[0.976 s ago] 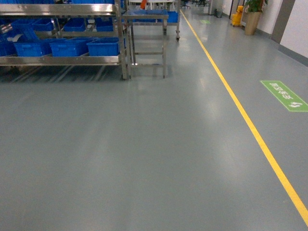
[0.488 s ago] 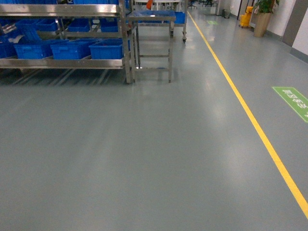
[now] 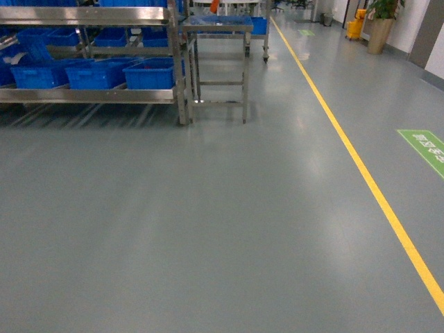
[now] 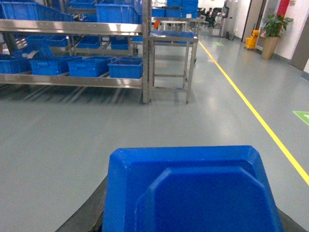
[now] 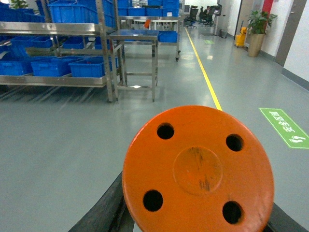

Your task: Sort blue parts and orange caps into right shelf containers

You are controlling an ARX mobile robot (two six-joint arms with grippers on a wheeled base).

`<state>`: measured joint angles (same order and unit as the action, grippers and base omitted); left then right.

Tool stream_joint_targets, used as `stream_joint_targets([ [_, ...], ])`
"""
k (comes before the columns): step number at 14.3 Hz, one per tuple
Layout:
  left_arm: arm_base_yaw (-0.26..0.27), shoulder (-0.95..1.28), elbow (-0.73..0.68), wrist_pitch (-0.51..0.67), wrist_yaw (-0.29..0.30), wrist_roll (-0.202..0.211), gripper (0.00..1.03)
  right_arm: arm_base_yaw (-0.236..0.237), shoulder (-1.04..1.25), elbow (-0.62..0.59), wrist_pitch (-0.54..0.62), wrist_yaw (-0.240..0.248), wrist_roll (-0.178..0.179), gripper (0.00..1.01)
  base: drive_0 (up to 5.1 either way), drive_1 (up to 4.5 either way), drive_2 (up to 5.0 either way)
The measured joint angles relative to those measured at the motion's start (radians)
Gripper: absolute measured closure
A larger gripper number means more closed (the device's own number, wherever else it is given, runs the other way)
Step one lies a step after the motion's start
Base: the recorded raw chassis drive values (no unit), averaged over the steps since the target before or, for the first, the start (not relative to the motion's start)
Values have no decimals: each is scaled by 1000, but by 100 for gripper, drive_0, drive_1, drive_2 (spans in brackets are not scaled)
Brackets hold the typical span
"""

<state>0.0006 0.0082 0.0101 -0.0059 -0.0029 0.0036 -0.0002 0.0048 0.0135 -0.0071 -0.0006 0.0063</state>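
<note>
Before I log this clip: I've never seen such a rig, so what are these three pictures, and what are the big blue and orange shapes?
It is a wheeled robot with two arms. The wide picture comes from its head camera, looking across a grey floor toward a steel shelf rack holding bright-blue ribbed plastic crates, beside a small steel table and a yellow floor line. The other two come from cameras on each wrist. The left wrist view is filled by a blue moulded plastic part; the right by a round orange cap with four holes. Each seems carried, though the gripper fingers themselves are hidden.

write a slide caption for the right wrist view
Orange cap with four holes fills the foreground, facing a steel rack of blue crates.
</note>
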Motion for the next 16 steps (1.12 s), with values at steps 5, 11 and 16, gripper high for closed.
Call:
stream_joint_targets([
  [5,-3,0,0,0,3,0,60,0,0,0,1,0,0,58,-31,402,-465],
  [11,-1,0,0,2,3,0,60,0,0,0,2,0,0,58,-2,432,-435],
  [16,-1,0,0,-1,3,0,60,0,0,0,1,0,0,58,-4,429,-437],
])
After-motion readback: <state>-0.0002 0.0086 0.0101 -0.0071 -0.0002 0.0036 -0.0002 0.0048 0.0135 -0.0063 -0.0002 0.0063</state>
